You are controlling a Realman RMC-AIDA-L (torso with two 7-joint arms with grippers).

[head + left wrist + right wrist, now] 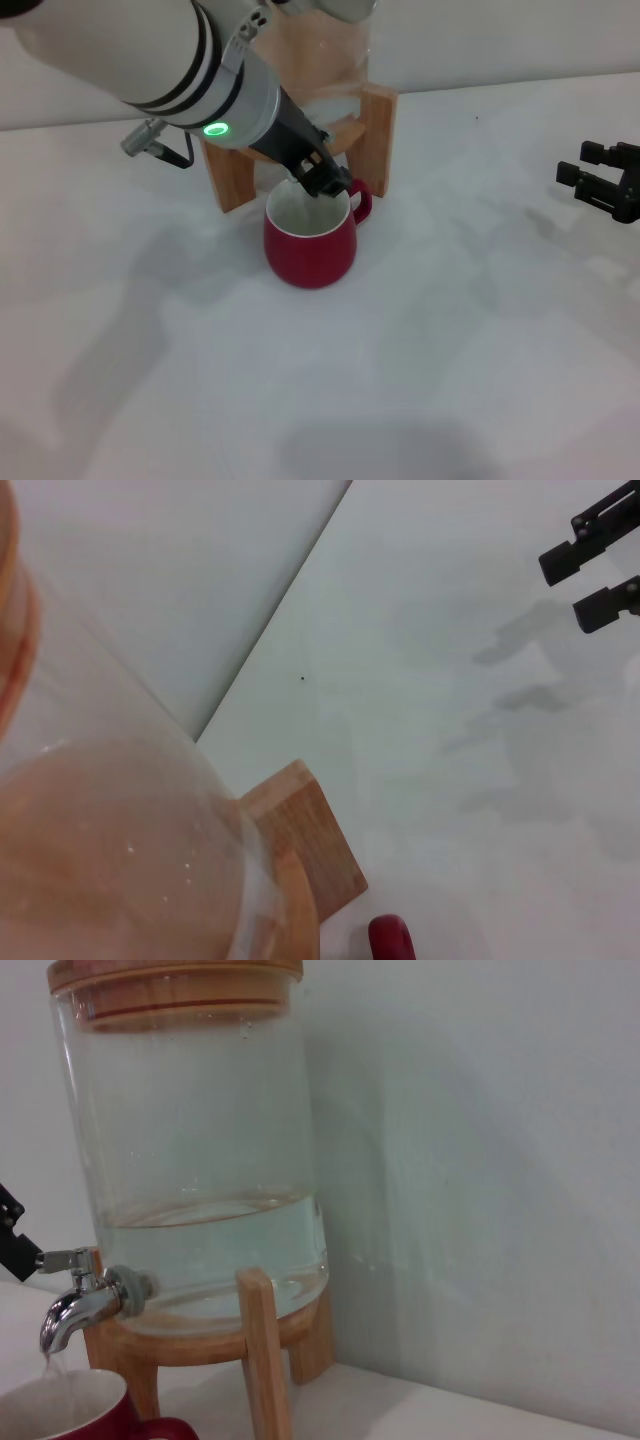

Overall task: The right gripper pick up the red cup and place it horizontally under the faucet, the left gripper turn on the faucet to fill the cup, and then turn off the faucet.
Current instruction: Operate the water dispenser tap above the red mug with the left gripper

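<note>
The left hand [322, 178] is a black claw on a thick white arm with black stripes and a green ring light. It is reaching down over the red cup [309, 243], right at the faucet [82, 1305]. From the right wrist view, a black tip of it is touching the faucet's small lever. I cannot tell if its fingers are spread or pinching.

The faucet is small, shiny and curved. A thin stream of water is running from it into the cup. The cup is round and smooth, dark red outside and off-white inside, with a loop handle pointing to the right. It is standing upright on the white bench [430, 380], just under the faucet and just in front of the wooden stand [372, 135].

The stand has pale wooden legs and is holding a clear glass jar [200, 1140]. The jar is round and tall, with a wooden lid, and is less than half full of water. It is sitting at the far side of the bench, close to the white wall [480, 1160].

The right hand [606, 180] is a black claw too. It is waiting far off at the right edge, well apart from the cup, with its two fingers spread and holding nothing.

The bench is smooth and flat, with lots of open room near and to the right.
</note>
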